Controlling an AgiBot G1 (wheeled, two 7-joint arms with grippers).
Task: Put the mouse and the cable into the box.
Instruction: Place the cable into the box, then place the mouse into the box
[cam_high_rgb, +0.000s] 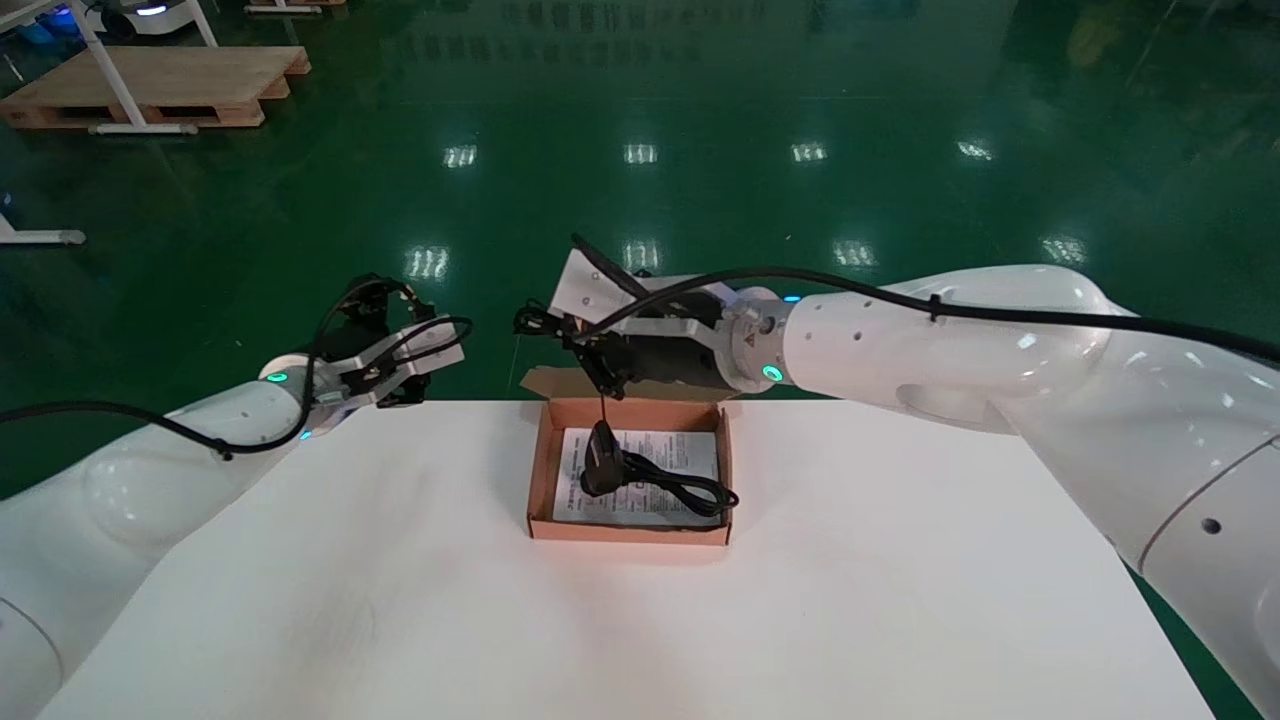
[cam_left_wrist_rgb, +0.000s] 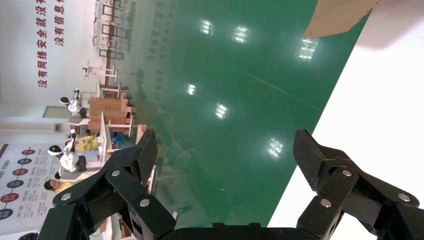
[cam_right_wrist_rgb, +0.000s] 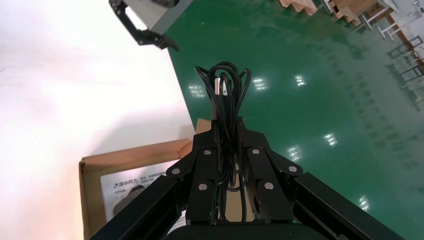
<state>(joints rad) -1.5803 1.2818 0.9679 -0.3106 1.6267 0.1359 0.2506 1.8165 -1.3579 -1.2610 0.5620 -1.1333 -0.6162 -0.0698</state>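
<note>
Right gripper (cam_right_wrist_rgb: 227, 127) pinches cable (cam_right_wrist_rgb: 218, 87); mouse (cam_high_rgb: 601, 456) hanging above box (cam_high_rgb: 541, 470).

leaflet (cam_high_rgb: 672, 452) print unreadable, box flap (cam_high_rgb: 546, 381) partly behind right gripper (cam_high_rgb: 605, 378)

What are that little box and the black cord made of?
The box looks like plain brown cardboard: matte, thin folded walls. The cable, clamped in the right gripper above the box's far edge, seems plastic- or rubber-sheathed: black, faintly glossy, bending in soft loops.

My head camera looked down on the counter (cam_high_rgb: 400, 600) and cardboard box (cam_high_rgb: 539, 470); both wrist cameras, nearer, faced outward, sharing counter and box.
</note>
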